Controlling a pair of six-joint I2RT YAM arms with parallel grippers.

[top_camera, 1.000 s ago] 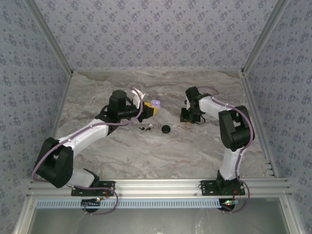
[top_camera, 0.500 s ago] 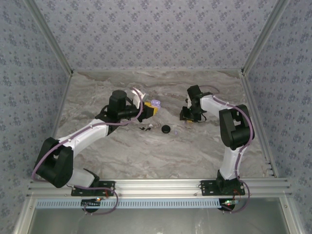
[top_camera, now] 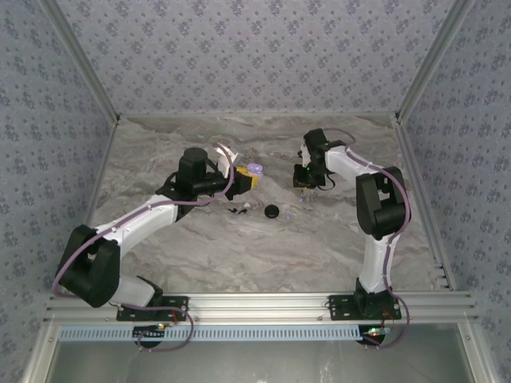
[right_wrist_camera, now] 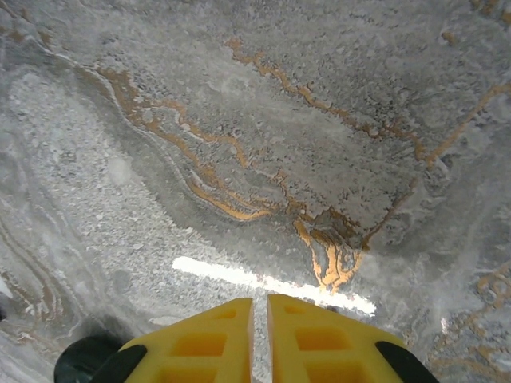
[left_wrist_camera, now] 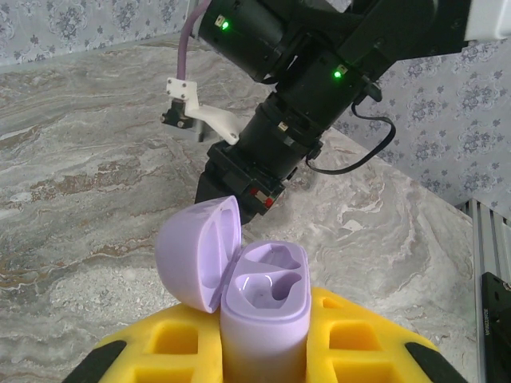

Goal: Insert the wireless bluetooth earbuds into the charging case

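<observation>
The right end effector [right_wrist_camera: 259, 335] has just closed, nothing visible between its yellow fingers [right_wrist_camera: 207, 343], and shifted slightly toward the back of the bench [right_wrist_camera: 239, 120]. The left end effector [left_wrist_camera: 263, 355] clamps the charging case [left_wrist_camera: 263, 307] upright, lid open, wells empty; insertion apparently still pending.

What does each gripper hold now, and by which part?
Left gripper holds the charging case by its lower body, lid open. Right gripper is shut, nothing visible between.

Lab robot cell: aluminium frame [top_camera: 263, 304], patterned walls [top_camera: 255, 56].
</observation>
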